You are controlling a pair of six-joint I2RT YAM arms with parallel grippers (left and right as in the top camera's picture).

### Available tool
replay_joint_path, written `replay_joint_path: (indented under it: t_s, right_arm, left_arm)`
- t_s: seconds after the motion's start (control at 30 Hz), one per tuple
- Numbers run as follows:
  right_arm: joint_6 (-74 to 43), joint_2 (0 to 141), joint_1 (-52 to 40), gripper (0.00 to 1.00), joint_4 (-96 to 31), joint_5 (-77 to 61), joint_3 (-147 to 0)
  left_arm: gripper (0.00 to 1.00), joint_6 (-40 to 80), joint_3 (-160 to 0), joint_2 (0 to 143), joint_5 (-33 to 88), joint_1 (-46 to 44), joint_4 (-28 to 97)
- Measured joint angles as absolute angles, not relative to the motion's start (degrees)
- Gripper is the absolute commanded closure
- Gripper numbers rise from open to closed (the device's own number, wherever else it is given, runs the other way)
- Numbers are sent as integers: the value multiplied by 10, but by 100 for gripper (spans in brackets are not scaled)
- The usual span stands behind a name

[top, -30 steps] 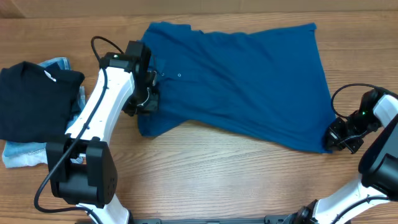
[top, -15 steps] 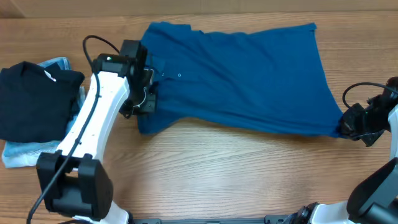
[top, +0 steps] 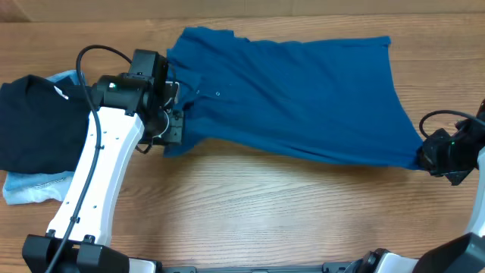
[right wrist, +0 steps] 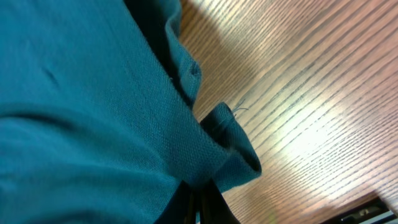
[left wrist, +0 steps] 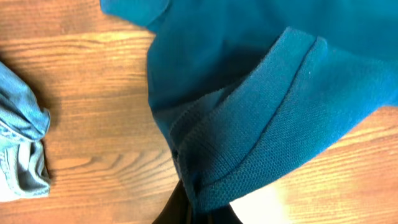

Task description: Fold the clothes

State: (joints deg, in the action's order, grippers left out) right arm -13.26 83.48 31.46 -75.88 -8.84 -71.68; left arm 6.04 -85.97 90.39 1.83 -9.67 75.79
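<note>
Overhead: shows a teal shirt spread across the far half of the wooden table, collar end to the left, hem to the right, lower edge drawn fairly straight between the two arms. Finds the left gripper at the shirt's lower left corner, jaws closed on the fabric there, and the right gripper at the lower right corner, jaws likewise pinched on cloth. Places a black folded garment at the table's left edge, lying on light blue jeans, near the left arm but apart from the shirt. Left wrist: looks down on a hemmed sleeve edge, bunched and clamped between the dark fingers at the bottom of the view, over bare wood; catches a crumpled bit of the jeans at the left edge, well clear of the shirt. Right wrist: shows a hemmed corner of the shirt folded over on itself and nipped between the closed jaws at the bottom, with wood grain filling the right side.
</note>
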Motion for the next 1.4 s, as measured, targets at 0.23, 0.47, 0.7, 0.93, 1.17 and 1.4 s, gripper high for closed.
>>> replay_joint_path:
  t_s: [0.23,0.47,0.7,0.93,1.17,1.4]
  right_arm:
    - [-133,864,291,96,-735,-88,-717]
    - [-133,954,253,96,-665,-88,-717]
    - [-135,960,250,96,-563,-91,-717]
    - [-135,1009,230,96,-495,-101,-717]
    - [-136,1035,201,96,-429,-95,-717]
    - [-149,1035,201,96,-396,-63,-717]
  left_arm:
    - [96,68,-860,904,-23,-97,654]
    - [96,74,-859,981,-37,-97,616]
    - [96,74,-859,994,-37,-97,548]
    - [96,78,-859,1042,-37,-97,526]
    - [96,83,-859,1109,-46,-97,514]
    - [96,93,-859,1109,-81,-97,483]
